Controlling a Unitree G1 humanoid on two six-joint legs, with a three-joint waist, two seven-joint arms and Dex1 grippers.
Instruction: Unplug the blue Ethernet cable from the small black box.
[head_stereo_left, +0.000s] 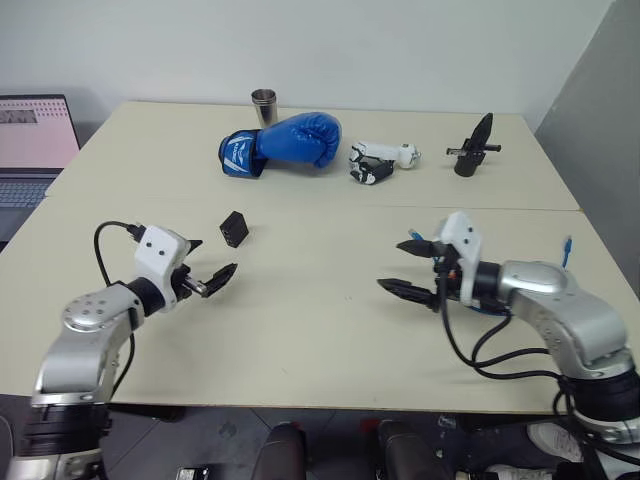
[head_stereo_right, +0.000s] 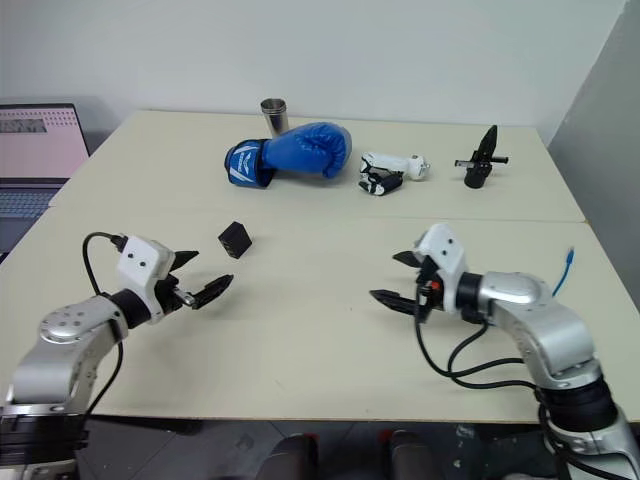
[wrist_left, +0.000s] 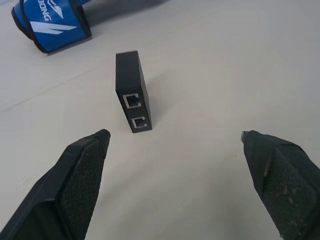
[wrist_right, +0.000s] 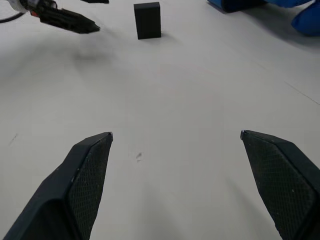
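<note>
Small black box (head_stereo_left: 234, 229): standing on edge, both ports empty.
Left gripper (head_stereo_left: 204, 265): wide apart, near box.
Right gripper (head_stereo_left: 408, 267): wide apart, empty, well apart from box.

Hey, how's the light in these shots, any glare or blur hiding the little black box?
Left wrist view: the small black box is sharp, both ports empty and readable, with a soft shadow beside it. Right wrist view: even light, the box unobscured beyond the right gripper. Left eye view: flat light on the table, no glare.
</note>
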